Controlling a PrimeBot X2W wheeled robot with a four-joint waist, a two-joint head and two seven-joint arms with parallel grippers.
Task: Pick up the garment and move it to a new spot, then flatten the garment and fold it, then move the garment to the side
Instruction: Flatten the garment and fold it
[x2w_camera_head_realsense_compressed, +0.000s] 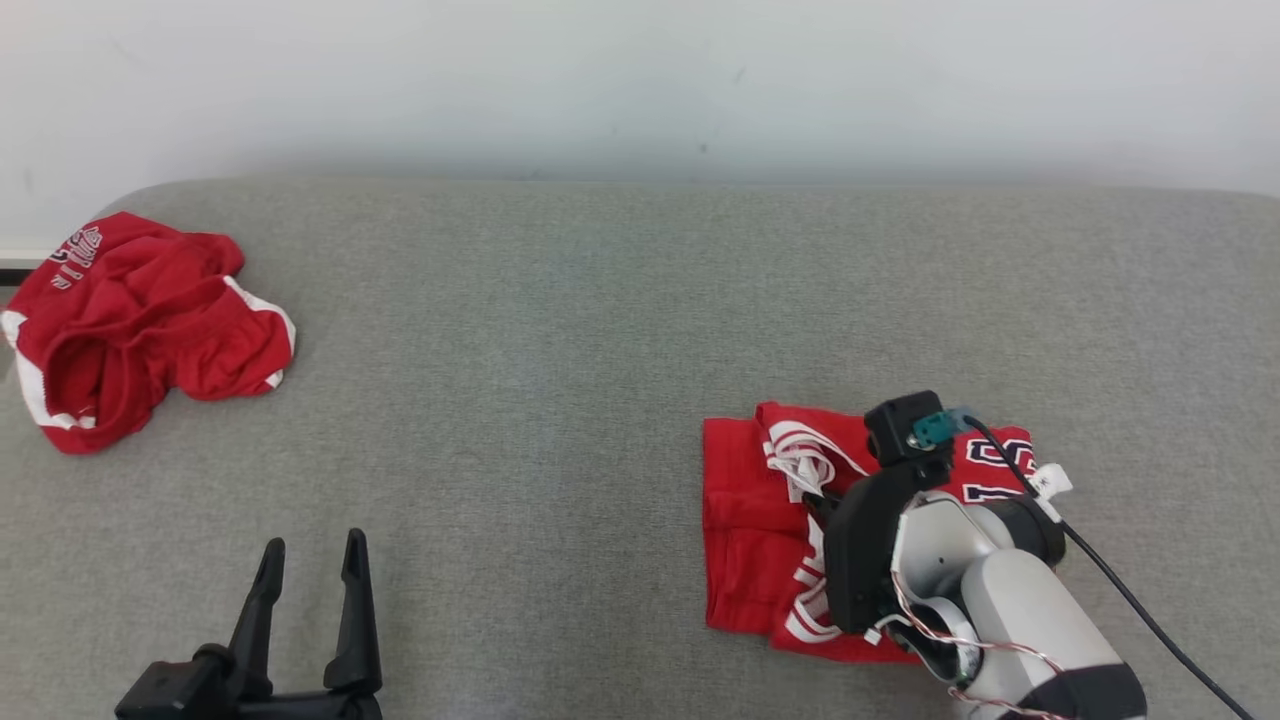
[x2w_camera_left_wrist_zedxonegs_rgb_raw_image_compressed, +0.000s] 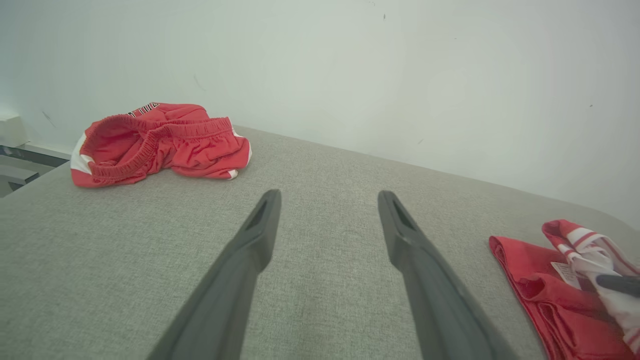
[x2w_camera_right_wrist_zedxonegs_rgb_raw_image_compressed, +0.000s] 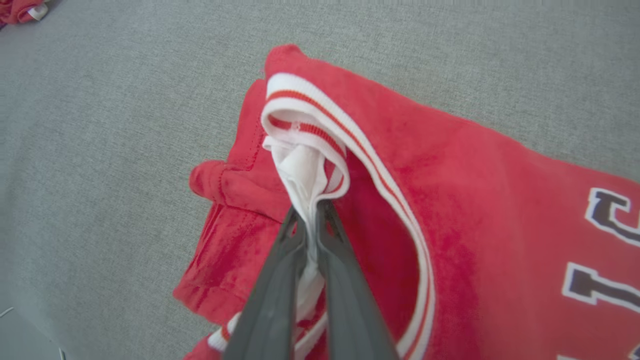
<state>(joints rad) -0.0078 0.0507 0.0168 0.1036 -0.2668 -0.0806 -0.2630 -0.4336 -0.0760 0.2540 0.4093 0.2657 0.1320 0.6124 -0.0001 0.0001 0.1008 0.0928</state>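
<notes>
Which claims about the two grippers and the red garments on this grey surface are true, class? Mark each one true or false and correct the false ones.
1. The right gripper is shut on the white trim of the folded red jersey. True.
2. The left gripper holds the crumpled red garment. False: it is open and empty, well apart from that garment.
3. The folded red jersey lies on the robot's left. False: it lies on the right; the crumpled red garment is at the far left.
4. Both garments rest on the grey surface. True.
</notes>
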